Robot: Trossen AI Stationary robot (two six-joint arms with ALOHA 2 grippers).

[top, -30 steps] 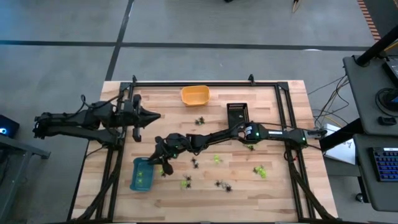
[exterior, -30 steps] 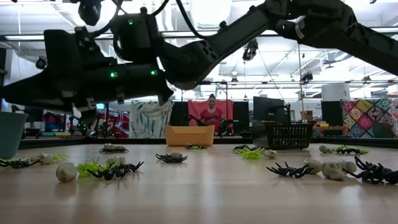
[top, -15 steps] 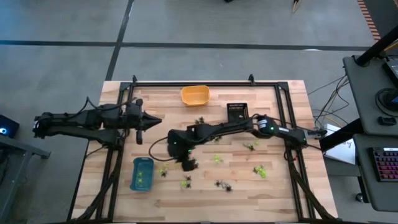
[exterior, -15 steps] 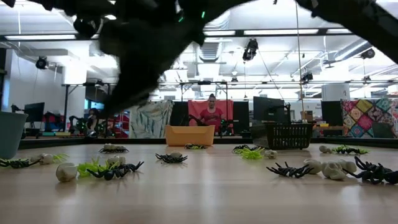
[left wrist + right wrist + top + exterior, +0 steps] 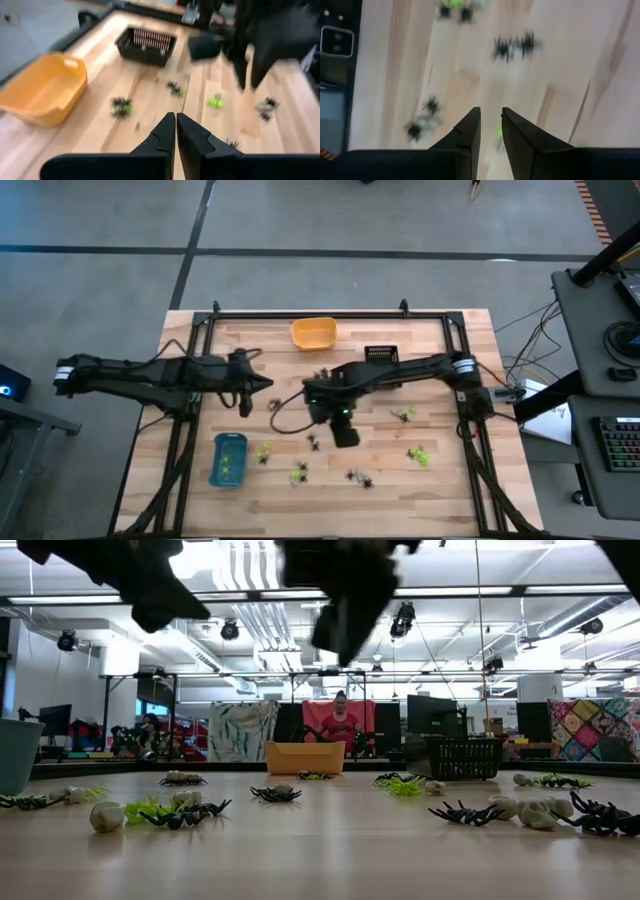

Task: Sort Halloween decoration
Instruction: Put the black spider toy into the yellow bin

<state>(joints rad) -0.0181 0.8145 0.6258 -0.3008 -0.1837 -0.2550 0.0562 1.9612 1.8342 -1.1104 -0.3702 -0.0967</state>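
Observation:
The Halloween decoration lies scattered on the wooden table: black spiders, lime-green pieces and whitish lumps. Some green pieces lie in the blue tray. My right gripper hangs over the middle of the table, pointing steeply down. It is open by a narrow gap with nothing between its fingers. My left gripper is shut and empty. It stands above the table left of the middle, slanting down toward the right arm.
An orange tray and a black basket stand at the far edge, and the blue tray is near the front left. A black frame runs round the table. A person sits in the room behind.
My right gripper has left the blue tray and swung toward the table's right, rising and tipping from nearly level to steeply down. My left gripper has reached a little further toward the middle, sinking and tipping its fingers downward. No decoration has moved.

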